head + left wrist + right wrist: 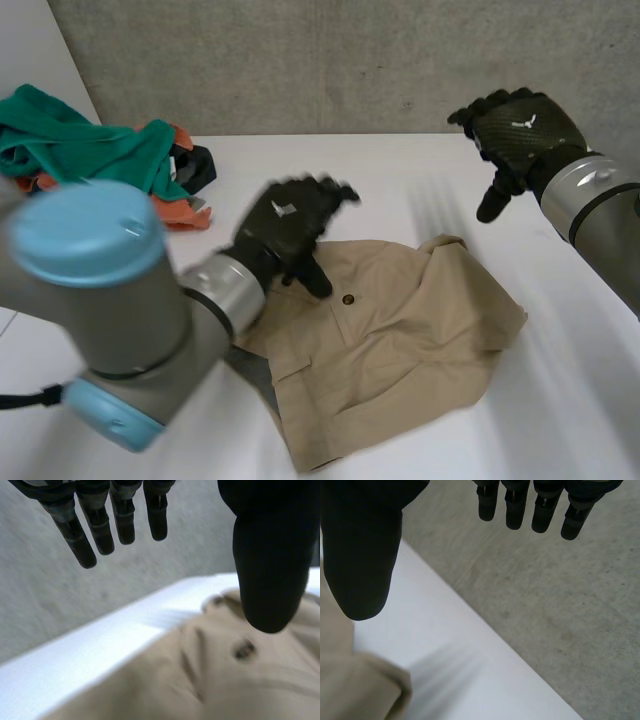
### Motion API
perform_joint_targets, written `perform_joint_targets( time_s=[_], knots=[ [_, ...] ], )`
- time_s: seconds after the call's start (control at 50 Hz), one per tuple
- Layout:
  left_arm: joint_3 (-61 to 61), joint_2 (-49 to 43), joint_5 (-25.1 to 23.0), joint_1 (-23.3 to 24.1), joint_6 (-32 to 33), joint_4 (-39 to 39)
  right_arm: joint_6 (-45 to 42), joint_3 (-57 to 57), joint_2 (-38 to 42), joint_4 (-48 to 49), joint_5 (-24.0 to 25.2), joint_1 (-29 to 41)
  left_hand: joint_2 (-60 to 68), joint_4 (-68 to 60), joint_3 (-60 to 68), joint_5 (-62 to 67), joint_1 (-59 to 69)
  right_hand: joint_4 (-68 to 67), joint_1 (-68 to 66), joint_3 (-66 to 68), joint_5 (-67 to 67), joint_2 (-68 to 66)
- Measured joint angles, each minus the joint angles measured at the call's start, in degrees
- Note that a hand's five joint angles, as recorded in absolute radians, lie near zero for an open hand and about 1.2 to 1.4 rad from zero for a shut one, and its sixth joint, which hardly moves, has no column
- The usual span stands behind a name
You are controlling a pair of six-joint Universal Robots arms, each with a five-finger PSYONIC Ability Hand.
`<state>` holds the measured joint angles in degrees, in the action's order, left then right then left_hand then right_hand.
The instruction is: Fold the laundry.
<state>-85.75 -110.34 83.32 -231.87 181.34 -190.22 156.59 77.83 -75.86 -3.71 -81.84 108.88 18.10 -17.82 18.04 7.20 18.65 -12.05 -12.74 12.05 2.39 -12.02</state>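
Near the middle of the white table (560, 420) lies a crumpled tan cloth garment (400, 350) with a small dark button (348, 299) on its front. Its far right corner is bunched up.

The left hand (285, 225) hovers over the garment's far left edge, beside the button. Its fingers are straight, set apart from the thumb, and hold nothing. The right hand (515, 135) is raised off the table beyond the bunched corner, relaxed and empty too.

A heap of green, orange and black clothes (90, 145) sits at the table's far left corner, well apart.

The garment looks light, thin and limp. It will likely sag, drag and crease when lifted, but it is not fragile. A pinch at two corners or along a hemmed edge should serve better than a grab at the middle.

No label or writing can be read on the cloth. A small white mark on the back of each hand is too small to make out.
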Motion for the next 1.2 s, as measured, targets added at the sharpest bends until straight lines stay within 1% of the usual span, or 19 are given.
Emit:
perform_joint_targets(
  time_s=[0.06,0.16,0.26,0.34,0.4,0.46,0.52,0.64,0.68,0.7,0.72,0.74,0.76,0.8,0.84,0.92,1.04,1.14,1.2],
  knots=[
    [-1.43,4.87,-0.22,-2.64,0.03,-0.01,-4.44,0.06,-0.22,-3.09,-0.09,0.35,-2.44,2.34,-2.52,-2.41,-2.91,0.0,0.0,0.0,0.0,0.0],
    [-4.17,8.77,-0.63,-6.84,0.2,-0.25,-8.03,0.95,-1.27,-8.08,-0.07,0.61,-3.25,3.04,-2.91,-2.99,-3.4,0.0,0.0,0.0,0.0,0.0],
    [-6.93,9.0,-1.08,-10.8,1.47,-0.27,-9.69,4.38,-2.28,-11.58,0.35,0.71,-3.25,3.04,-2.91,-2.99,-3.4,0.0,0.0,0.0,0.0,0.0],
    [-9.33,5.9,-2.33,-14.42,5.37,-0.36,-10.76,10.02,-3.02,-10.73,1.33,0.86,-3.25,3.04,-2.91,-2.98,-3.4,0.0,0.0,0.0,0.0,0.0],
    [-10.08,1.73,-3.93,-17.06,9.65,-0.73,-11.3,15.95,-3.38,-6.22,2.14,1.31,-3.25,3.04,-2.91,-2.99,-3.4,0.0,0.0,0.0,0.0,0.0],
    [-9.38,-2.03,-5.45,-18.18,12.25,-1.78,-11.39,20.19,-3.37,-1.51,2.37,1.77,-3.25,3.04,-2.91,-2.98,-3.4,0.0,0.0,0.0,0.0,0.0],
    [-7.78,-5.89,-6.95,-18.61,13.94,-3.4,-11.3,23.23,-3.27,2.35,2.41,2.08,-3.25,3.04,-2.91,-2.99,-3.4,0.0,0.0,0.0,0.0,0.0],
    [-0.85,-14.82,-8.88,-18.33,15.09,-6.62,-10.58,31.63,-2.17,15.22,1.49,3.29,-2.47,2.52,-2.42,-2.38,-2.71,0.0,0.0,0.0,0.0,0.0],
    [1.54,-17.11,-8.89,-17.99,15.14,-6.89,-10.49,32.94,-1.39,18.36,0.45,3.78,5.53,-5.84,5.55,6.78,6.63,-1.99,-1.79,2.27,1.98,-2.24],
    [2.2,-17.7,-8.88,-17.89,15.16,-6.93,-10.49,33.09,-1.23,18.83,0.26,3.85,14.37,-13.52,13.12,14.14,15.34,-3.4,-3.2,3.8,3.36,-3.79],
    [3.63,-18.92,-8.84,-17.63,15.2,-6.96,-10.48,33.55,-0.6,20.43,-0.57,4.12,14.37,-13.52,13.12,14.14,15.34,-10.79,-10.08,10.79,10.85,-10.83],
    [5.59,-20.5,-8.71,-17.22,15.3,-6.91,-10.52,33.93,0.51,22.65,-1.88,4.46,28.99,-28.07,27.59,27.23,31.05,-27.08,-28.3,27.24,26.99,-27.98],
    [6.78,-21.39,-8.6,-16.96,15.36,-6.83,-10.56,34.01,1.12,23.62,-2.57,4.61,42.12,-42.32,41.74,40.17,42.34,-36.27,-36.04,36.48,36.03,-37.46],
    [8.73,-22.62,-8.29,-16.46,15.5,-6.49,-10.8,33.29,2.51,25.16,-3.74,4.71,48.08,-48.57,47.88,45.59,43.58,-50.19,-48.85,50.16,49.46,-51.14],
    [10.37,-23.2,-7.54,-15.94,15.58,-5.93,-11.22,31.32,3.99,26.08,-4.59,4.62,48.81,-50.61,49.84,46.72,43.58,-55.22,-51.74,54.7,53.4,-55.29],
    [11.68,-22.05,-5.51,-15.02,15.44,-5.1,-12.2,25.96,6.7,26.51,-5.36,4.36,48.81,-50.68,49.94,46.72,43.58,-56.24,-51.73,55.57,53.45,-55.36],
    [8.1,-10.31,-0.36,-12.38,12.93,-4.52,-14.08,9.27,12.48,26.32,-5.7,4.39,49.22,-50.68,49.95,47.43,44.01,-56.31,-51.73,55.73,53.45,-55.37],
    [0.32,2.38,1.11,-9.91,7.28,-4.83,-12.97,-6.39,18.09,26.99,-5.32,4.97,49.32,-50.69,50.07,47.9,44.06,-56.32,-51.73,55.95,53.45,-55.36],
    [-3.73,7.17,1.17,-8.59,4.61,-5.09,-11.57,-11.62,20.45,28.08,-4.92,5.23,49.53,-50.69,50.11,47.9,44.06,-56.36,-51.73,56.01,53.45,-55.36]
  ],
)
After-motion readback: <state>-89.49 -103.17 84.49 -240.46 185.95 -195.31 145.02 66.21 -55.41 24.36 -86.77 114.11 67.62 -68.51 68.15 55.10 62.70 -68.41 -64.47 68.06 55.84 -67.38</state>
